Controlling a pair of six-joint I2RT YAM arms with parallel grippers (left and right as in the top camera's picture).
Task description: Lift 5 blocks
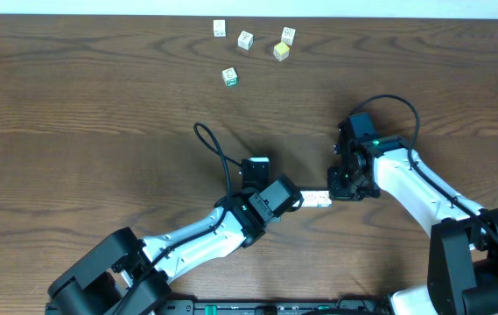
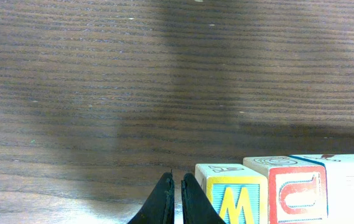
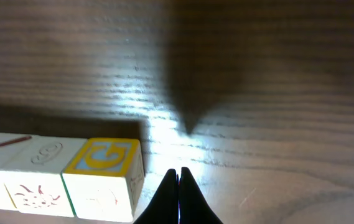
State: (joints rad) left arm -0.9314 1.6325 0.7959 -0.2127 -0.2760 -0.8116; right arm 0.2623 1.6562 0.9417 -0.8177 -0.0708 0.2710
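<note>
A short row of blocks lies end to end between my two grippers near the table's front. In the left wrist view its near end is a yellow-bordered W cube, followed by a red-bordered cube and whitish ones. My left gripper is shut and empty, its tips right beside the W cube. In the right wrist view the row ends in a cube with a yellow G top, beside whitish cubes. My right gripper is shut and empty, just right of that cube. Whether the row is off the table I cannot tell.
Several loose cubes stand at the table's far edge: two whitish ones, another, a pale yellow one and a green-bordered one. The left arm's black cable loops over the wood.
</note>
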